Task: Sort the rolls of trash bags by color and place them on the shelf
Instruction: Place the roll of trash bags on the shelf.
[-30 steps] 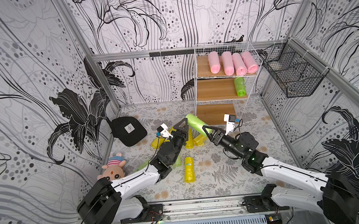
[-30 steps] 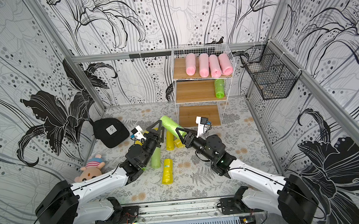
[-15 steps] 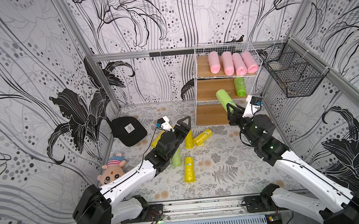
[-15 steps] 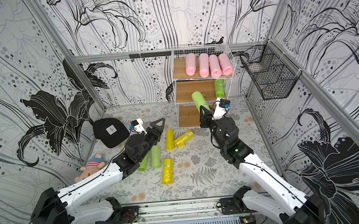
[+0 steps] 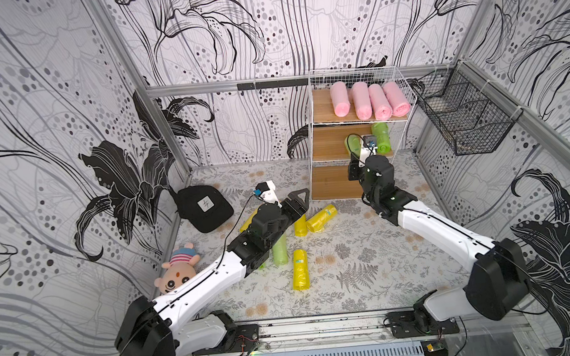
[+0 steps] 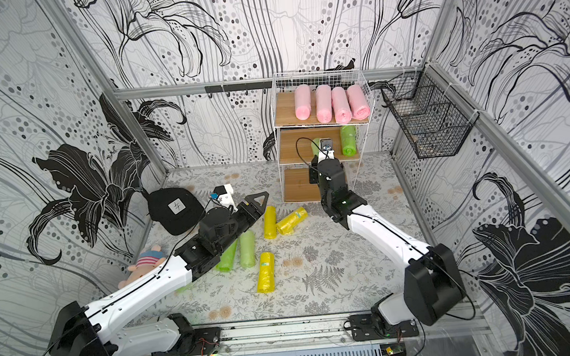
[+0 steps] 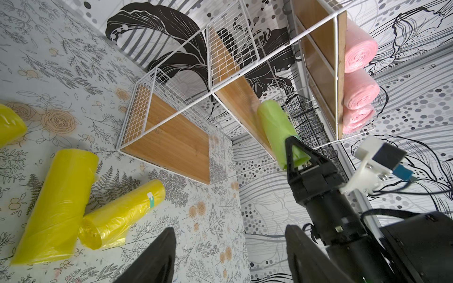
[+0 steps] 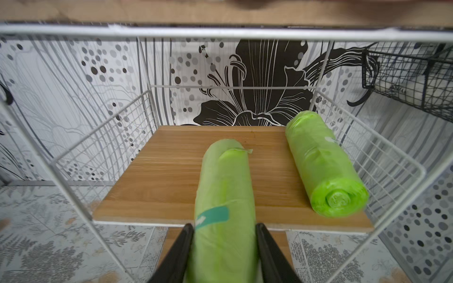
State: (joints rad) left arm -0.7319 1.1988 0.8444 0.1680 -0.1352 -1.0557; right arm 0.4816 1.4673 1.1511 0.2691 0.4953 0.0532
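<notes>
In the right wrist view, at the lower middle of the frame, right gripper (image 8: 224, 226) clamped on a light green roll (image 8: 224, 176), far end over the middle board of the shelf (image 8: 152, 186); touching the wood or not, cannot tell. To the right on the same board, apart, second green roll (image 8: 321, 166). On the top board, upper right in both top views, four pink rolls (image 5: 369, 101). At the centre, left gripper (image 7: 230, 229) with fingers apart and empty, above the floor (image 5: 369, 248), near yellow rolls (image 5: 299, 270) and loose green rolls (image 6: 247, 244).

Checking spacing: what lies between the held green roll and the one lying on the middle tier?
Bare board separates the held green roll from the shelved green roll; the right wrist view shows it.
</notes>
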